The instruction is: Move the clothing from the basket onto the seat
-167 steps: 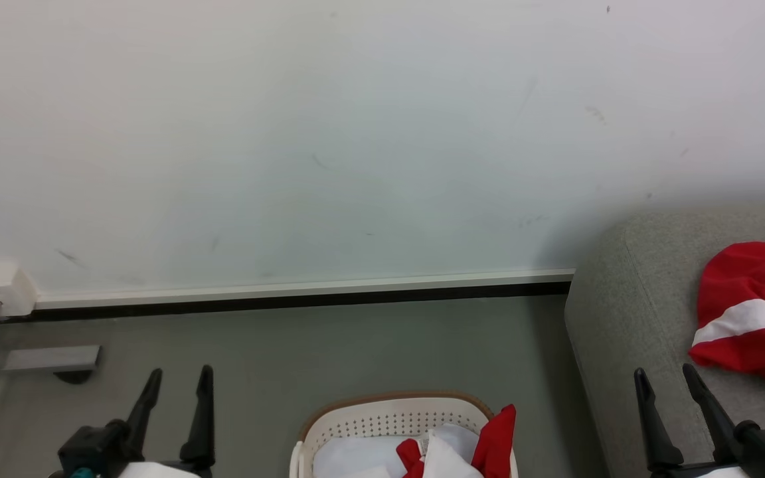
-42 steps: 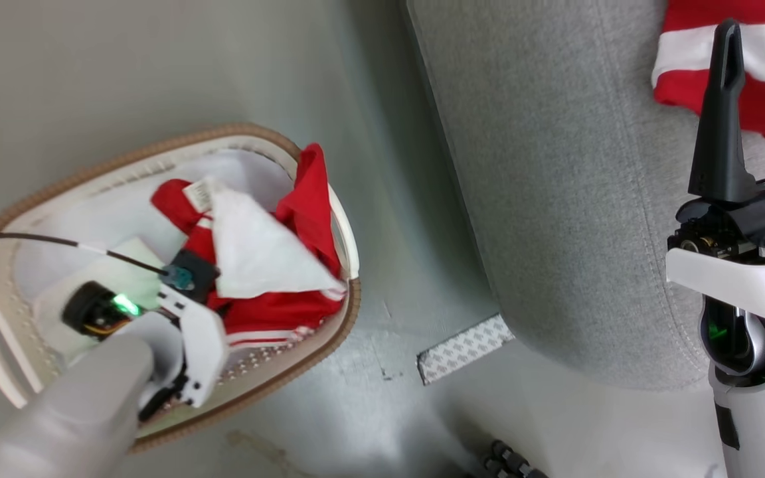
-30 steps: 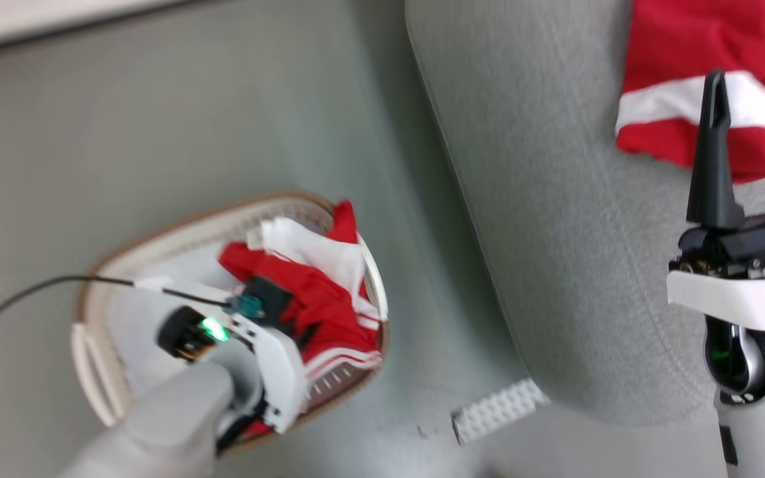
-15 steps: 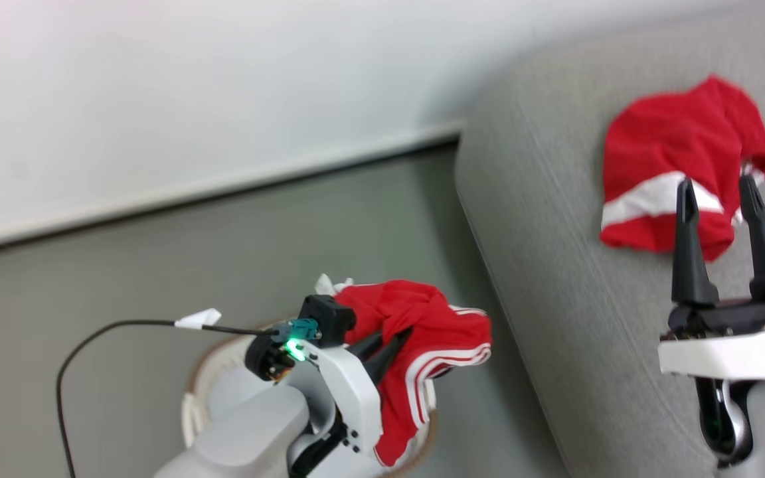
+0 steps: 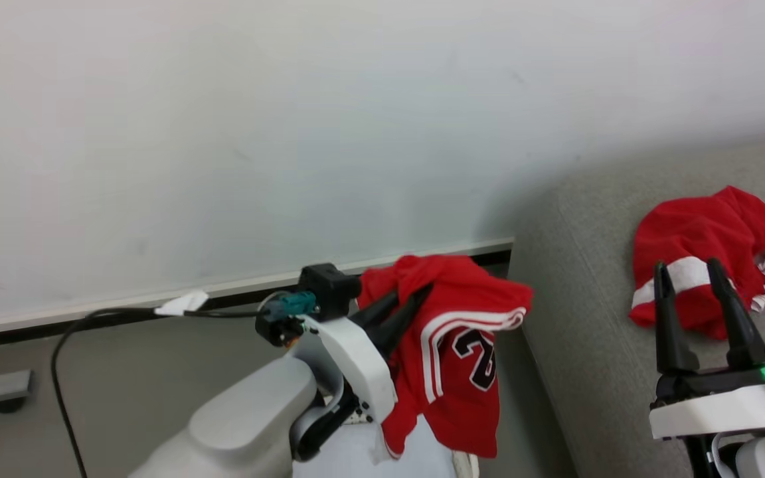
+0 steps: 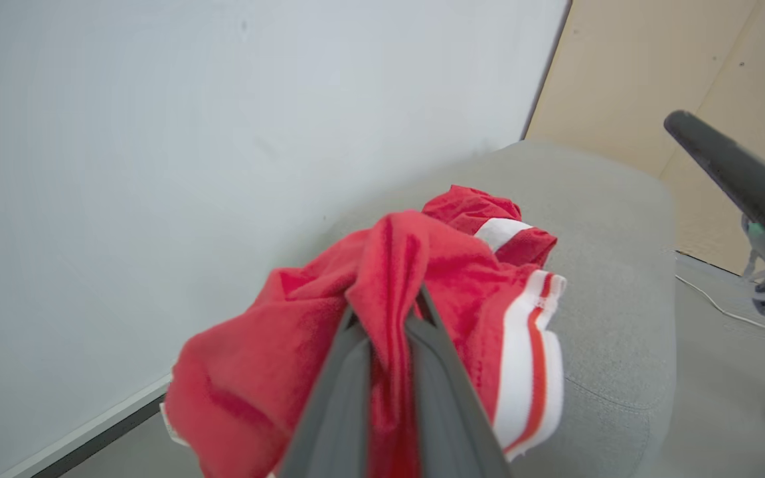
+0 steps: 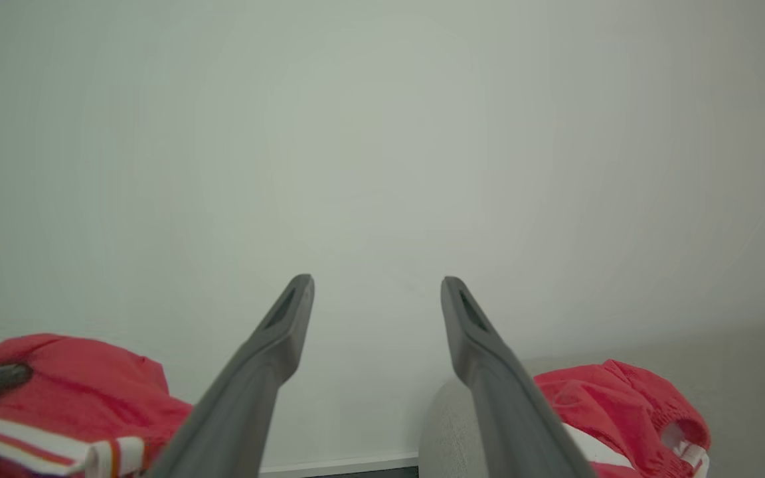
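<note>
Now, with the left gripper [image 6: 386, 315] clenched on the red jersey [image 5: 462, 345], swing it high so its hanging hem clears the seat [image 5: 588, 345].

One garment [image 5: 462, 372] hangs pinched in the left gripper [image 5: 416, 297], in front of the wall [image 5: 289, 133], beside the seat's [image 5: 588, 332] left edge. A second garment [image 5: 701, 232] lies on the seat toward its back edge, behind the hovering right gripper [image 5: 686, 269].

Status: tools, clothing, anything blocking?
Left tool shut on red jersey, aloft beside seat. Right tool open, empty. Another red garment on seat. No blocker seen.
</note>
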{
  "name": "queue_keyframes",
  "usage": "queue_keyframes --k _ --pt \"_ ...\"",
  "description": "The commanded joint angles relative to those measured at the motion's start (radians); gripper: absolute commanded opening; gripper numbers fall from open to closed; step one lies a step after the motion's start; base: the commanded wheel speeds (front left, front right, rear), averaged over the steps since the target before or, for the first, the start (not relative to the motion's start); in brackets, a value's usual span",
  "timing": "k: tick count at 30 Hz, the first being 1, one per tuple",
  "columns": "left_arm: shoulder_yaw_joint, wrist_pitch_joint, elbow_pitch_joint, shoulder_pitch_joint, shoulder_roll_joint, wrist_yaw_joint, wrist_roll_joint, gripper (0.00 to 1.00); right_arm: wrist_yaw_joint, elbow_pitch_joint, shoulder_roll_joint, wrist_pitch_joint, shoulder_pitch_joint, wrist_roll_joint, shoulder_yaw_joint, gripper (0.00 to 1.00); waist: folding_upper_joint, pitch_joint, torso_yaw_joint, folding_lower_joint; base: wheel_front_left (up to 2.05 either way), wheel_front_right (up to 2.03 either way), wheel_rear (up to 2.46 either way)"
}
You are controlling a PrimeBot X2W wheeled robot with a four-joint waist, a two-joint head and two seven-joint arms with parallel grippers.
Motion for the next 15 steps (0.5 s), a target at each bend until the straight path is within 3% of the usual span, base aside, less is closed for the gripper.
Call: queue_keyframes --k 1,15 --pt "0.010 -0.006 -0.019 -0.012 0.013 0.009 0.016 0.00 -0.002 0.005 -0.005 0.001 0.022 0.006 0.005 1.00 -0.0001 -0.018 0.017 0.0003 0.00 0.00 0.00" --pt "0.067 0.026 -0.191 -0.058 0.080 0.096 0.007 0.00 -0.002 0.061 0.010 0.001 0.073 0.052 0.089 1.00 -0.0001 -0.068 0.053 0.0003 0.00 0.00 0.00"
